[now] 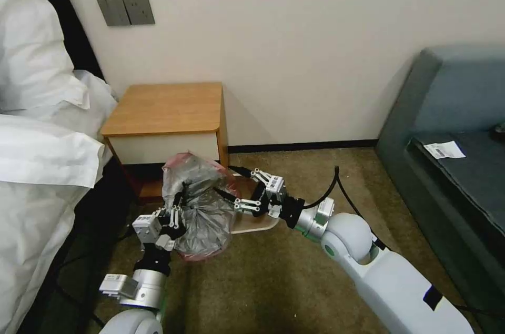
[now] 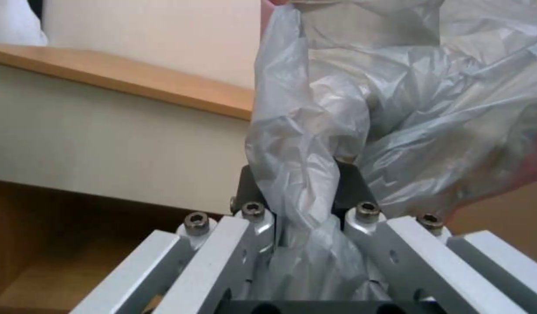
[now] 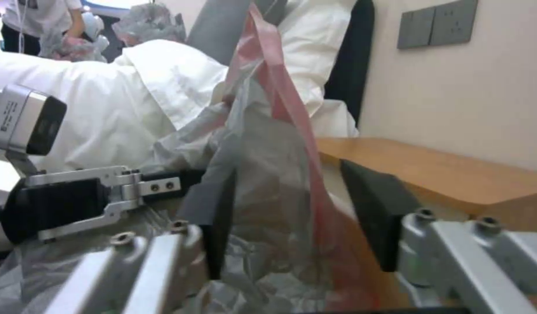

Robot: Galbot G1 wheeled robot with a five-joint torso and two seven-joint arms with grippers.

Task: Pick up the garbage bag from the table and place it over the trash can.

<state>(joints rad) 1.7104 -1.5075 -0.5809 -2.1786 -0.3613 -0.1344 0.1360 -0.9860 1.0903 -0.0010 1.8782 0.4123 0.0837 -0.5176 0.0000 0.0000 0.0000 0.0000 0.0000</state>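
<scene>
1. Trash can sits on the carpet in front of the table. Most of it is hidden behind the garbage bag. Just a piece of whitish rim peeks out by the right side of the bag, so what is inside the can cannot be seen.
2. The garbage bag is off the table. It hangs puffed up over the can, between the two arms. Its pinkish-red edge shows at the top and bottom.
3. The left gripper is at the left side of the bag. In the left wrist view its fingers are squeezed tight on a twisted bunch of the grey plastic.
4. The right gripper reaches in from the right. In the right wrist view its dark pads stand wide apart, and the bag's red edge hangs between them without being pinched.
5. The table top is bare wood. It stands against the wall, with the white bedding close on its left.
6. Brown carpet lies free to the right, between the can and the grey sofa.
7. The lower shelf of the table is dark and partly blocked by the bag.
</scene>
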